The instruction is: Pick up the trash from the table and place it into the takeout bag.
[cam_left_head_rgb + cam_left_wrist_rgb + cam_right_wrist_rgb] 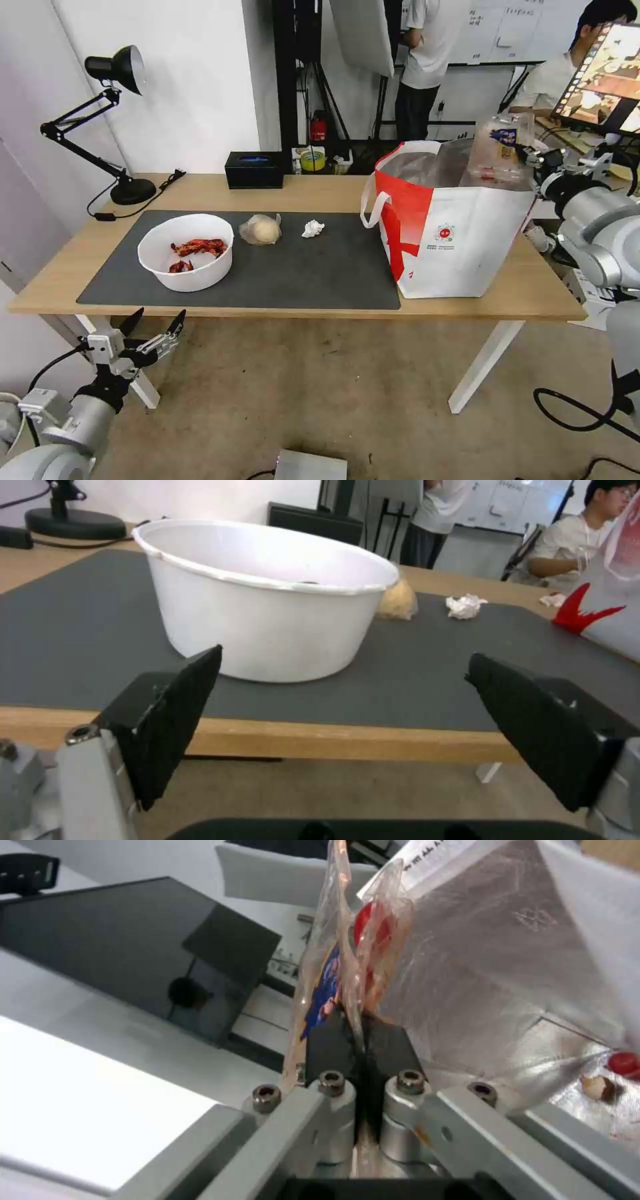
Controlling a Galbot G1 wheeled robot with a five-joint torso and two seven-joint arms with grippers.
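While your left gripper [157, 325] hangs wide open with nothing in it, below the table's [313, 192] front edge, you have the white bowl [187, 252] of red shells just beyond it on the dark mat [320, 273]. Moving right along the mat, you see the bagged pale lump [261, 229], then the crumpled tissue [312, 229]. Further right stands the takeout bag [450, 227], mouth open. Over its far right corner your right gripper [358, 1037] pinches the clear plastic tray [501, 148] tight between closed pads, holding it upright above the foil lining.
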